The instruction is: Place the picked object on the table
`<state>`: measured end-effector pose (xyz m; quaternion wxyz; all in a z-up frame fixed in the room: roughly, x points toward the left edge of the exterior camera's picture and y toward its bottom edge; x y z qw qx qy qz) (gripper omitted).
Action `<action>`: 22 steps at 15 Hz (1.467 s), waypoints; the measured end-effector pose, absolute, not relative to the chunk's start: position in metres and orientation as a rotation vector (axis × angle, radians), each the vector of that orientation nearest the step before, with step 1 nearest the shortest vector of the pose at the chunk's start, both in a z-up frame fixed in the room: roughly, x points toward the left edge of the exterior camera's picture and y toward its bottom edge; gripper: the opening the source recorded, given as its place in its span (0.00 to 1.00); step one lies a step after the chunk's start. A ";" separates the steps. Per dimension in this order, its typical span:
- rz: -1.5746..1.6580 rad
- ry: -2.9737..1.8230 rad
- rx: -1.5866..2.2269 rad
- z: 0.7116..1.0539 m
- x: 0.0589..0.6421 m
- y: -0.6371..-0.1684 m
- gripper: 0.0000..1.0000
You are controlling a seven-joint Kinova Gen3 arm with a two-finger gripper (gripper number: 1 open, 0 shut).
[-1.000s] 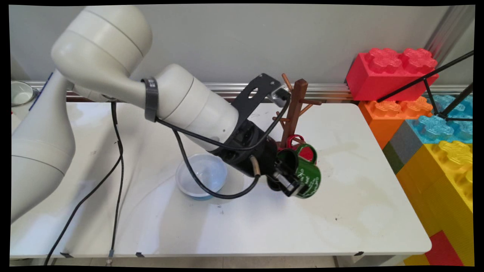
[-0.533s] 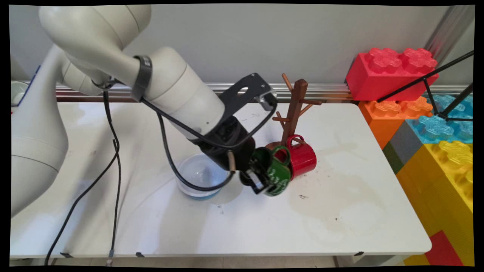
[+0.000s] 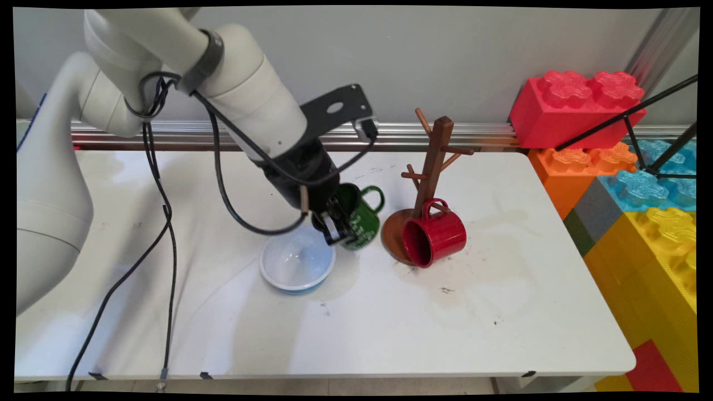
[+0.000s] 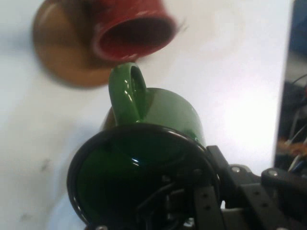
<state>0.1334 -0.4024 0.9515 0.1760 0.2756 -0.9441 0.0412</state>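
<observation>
While the gripper (image 3: 336, 227) pinches the rim of the green mug (image 3: 356, 217), the mug hangs in the air, tilted, just above the edge of the blue bowl (image 3: 297, 263). The red mug (image 3: 434, 233) hangs by its handle from a low branch of the brown mug tree (image 3: 433, 161) on the white table (image 3: 501, 312).

- Main view: fixed above the near side of the worktop (image 3: 356, 334), looking down and across to the back wall; takes in the whole top.
- Hand view: mounted on the hand, looking along the gripper (image 4: 192, 211); very close to the green mug (image 4: 163, 120).
- Shared: green mug (image 3: 359, 220), red mug (image 3: 437, 236) (image 4: 129, 24), round rack base (image 3: 392, 234) (image 4: 62, 52).
</observation>
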 end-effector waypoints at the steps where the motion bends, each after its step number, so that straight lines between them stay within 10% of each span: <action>1: 0.138 -2.700 0.775 0.952 0.139 -0.408 0.00; 22: 0.312 -2.970 0.484 0.889 0.208 -0.536 0.00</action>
